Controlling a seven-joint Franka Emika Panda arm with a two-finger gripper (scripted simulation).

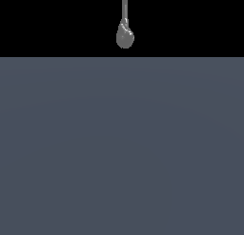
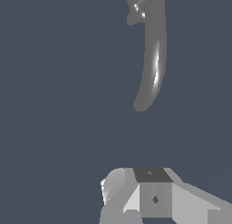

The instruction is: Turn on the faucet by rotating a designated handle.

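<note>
1. The faucet [image 1: 125,34] shows in the exterior view as a thin upright rod ending in a rounded grey bulb, at the top centre against black, just above the edge of the grey floor [image 1: 122,148].
2. In the wrist view the faucet [image 2: 152,55] appears as a long, glossy, slightly curved grey bar with a bright highlight, over the same grey floor [image 2: 54,105].
3. The gripper [image 2: 149,196] shows only in the wrist view, as pale blocky shapes well apart from the bar, touching nothing.
4. I cannot tell whether its fingers are spread or pressed together.
</note>
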